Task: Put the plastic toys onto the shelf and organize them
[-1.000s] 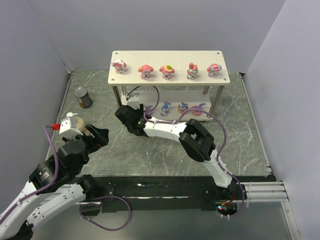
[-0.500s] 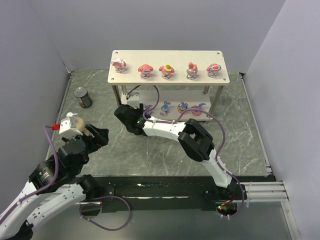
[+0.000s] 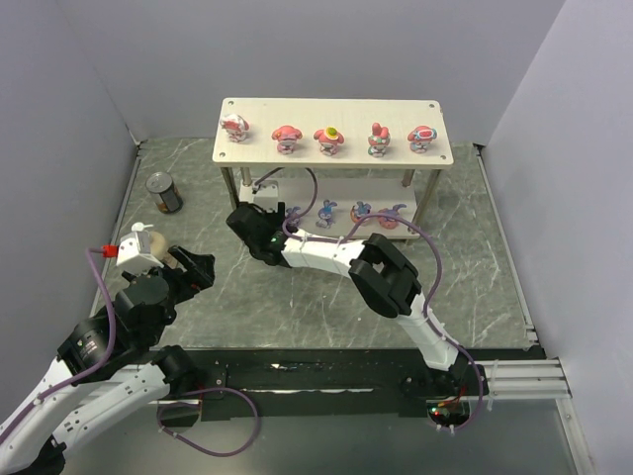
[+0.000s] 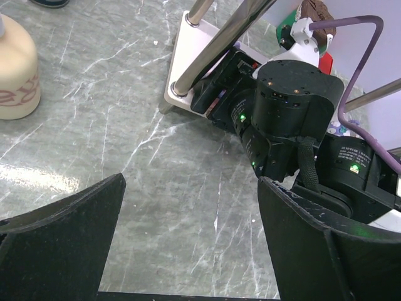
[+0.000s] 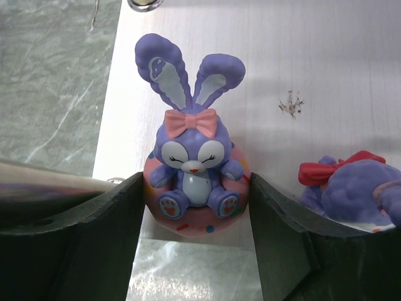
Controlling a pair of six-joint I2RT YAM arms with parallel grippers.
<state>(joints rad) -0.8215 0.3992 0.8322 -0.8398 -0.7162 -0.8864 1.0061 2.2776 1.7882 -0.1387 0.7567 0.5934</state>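
A purple rabbit-eared toy [image 5: 194, 169] on a pink ring base stands at the left front corner of the shelf's lower board [image 5: 313, 75]. My right gripper [image 5: 195, 207] is shut on it, with both fingers against the base. A second purple toy [image 5: 360, 191] with a red bow sits just to its right. In the top view the right gripper [image 3: 263, 201] reaches under the shelf [image 3: 396, 114], whose top board carries several pink hooded toys [image 3: 288, 140]. More purple toys [image 3: 362, 211] line the lower tier. My left gripper [image 3: 198, 267] hangs open over the bare floor [image 4: 191, 244], holding nothing.
A dark tin can [image 3: 164, 193] stands at the left, and a beige pump bottle [image 3: 143, 245] is close beside my left arm [image 4: 15, 75]. A silver shelf leg [image 4: 219, 44] and the right arm's wrist [image 4: 288, 119] lie just ahead of my left gripper.
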